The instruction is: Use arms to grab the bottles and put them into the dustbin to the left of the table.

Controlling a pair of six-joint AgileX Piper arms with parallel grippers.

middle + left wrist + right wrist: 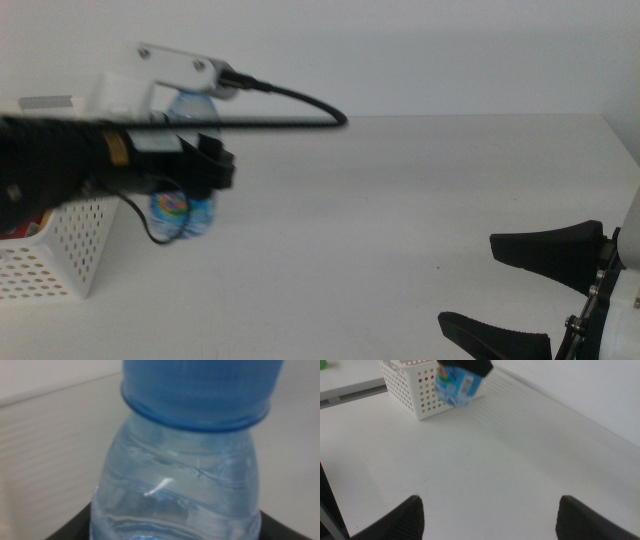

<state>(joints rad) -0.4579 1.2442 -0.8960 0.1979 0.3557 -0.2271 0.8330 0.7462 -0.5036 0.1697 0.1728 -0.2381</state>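
Now, middle view: left gripper (205,165) pinches the water bottle (185,212) just beside the dustbin (55,250), bottle lifted off the table (400,200); right gripper (525,290) waits well apart from dustbin, jaws spread; left wrist: blue cap (197,390) at top of frame, jaws hug bottle; right wrist: bottle hangs beside dustbin.

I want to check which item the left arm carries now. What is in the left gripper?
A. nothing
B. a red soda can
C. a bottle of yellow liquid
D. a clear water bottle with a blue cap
D: the left gripper is closed around the water bottle, whose blue cap shows at the top of the left wrist view, just beside the dustbin; the right gripper waits open.
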